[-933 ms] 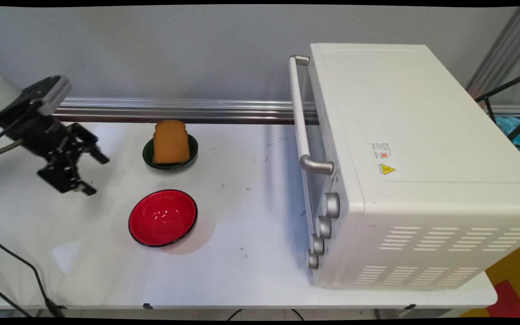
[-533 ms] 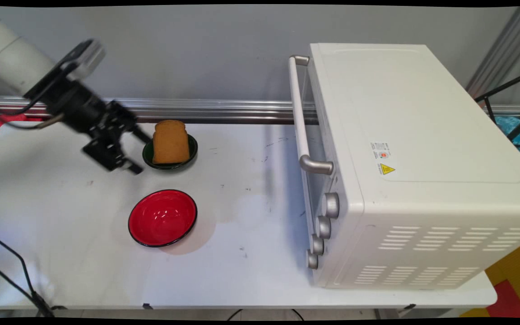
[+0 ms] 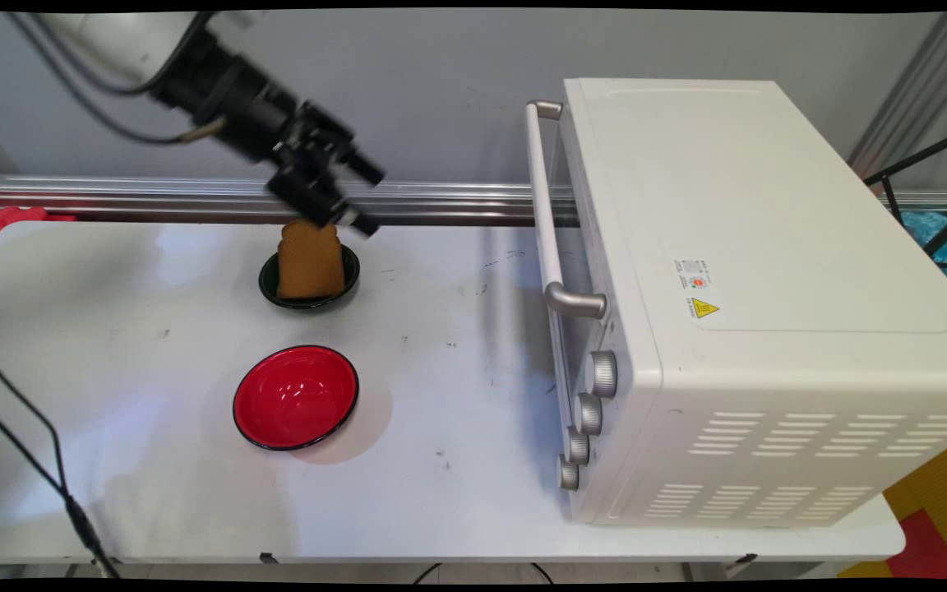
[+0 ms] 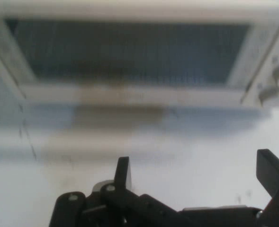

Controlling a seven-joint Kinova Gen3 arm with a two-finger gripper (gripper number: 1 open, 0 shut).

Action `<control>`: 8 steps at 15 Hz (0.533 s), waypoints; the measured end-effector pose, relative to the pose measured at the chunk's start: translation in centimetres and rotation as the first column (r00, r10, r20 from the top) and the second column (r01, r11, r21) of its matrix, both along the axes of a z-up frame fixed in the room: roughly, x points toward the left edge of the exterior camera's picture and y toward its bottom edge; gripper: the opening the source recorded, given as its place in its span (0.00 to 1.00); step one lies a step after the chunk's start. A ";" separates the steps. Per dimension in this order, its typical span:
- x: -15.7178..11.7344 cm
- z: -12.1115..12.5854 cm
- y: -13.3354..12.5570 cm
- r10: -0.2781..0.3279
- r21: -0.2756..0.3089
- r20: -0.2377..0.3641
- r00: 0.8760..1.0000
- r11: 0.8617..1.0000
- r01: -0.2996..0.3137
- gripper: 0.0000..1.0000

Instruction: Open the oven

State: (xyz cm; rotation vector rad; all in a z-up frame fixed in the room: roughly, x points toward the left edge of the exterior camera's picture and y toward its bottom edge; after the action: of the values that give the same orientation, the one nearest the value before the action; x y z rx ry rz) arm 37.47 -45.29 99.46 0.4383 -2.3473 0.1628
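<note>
**Gripper raised above the toast**

You see, left to right: red bowl, empty; toast upright in dark bowl; gripper, fingers spread, holding nothing, risen from the table's left to above the toast, facing the oven.

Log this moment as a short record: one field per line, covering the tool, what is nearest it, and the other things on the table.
tool: black two-finger tool, open, empty, raised above the table's far side, pointing toward the oven
nearest thing: slice of toast standing in a small dark bowl, just below the tool, not touched
other dish: red bowl, empty, nearer the camera than the toast
oven: white toaster oven at the right, door shut, handle and knobs facing the tool
surface: white table
</note>
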 end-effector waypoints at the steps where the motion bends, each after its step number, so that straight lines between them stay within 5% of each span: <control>1: -1.0 0.6 -0.8 -0.003 -0.011 -0.022 1.000 1.000 0.003 1.00; 8: -5.6 2.2 -5.0 -0.035 -0.042 -0.104 0.994 0.999 0.031 1.00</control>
State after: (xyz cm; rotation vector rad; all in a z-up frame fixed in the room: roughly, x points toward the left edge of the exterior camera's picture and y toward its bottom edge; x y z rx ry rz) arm 31.88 -50.27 101.70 0.3789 -2.2433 0.1668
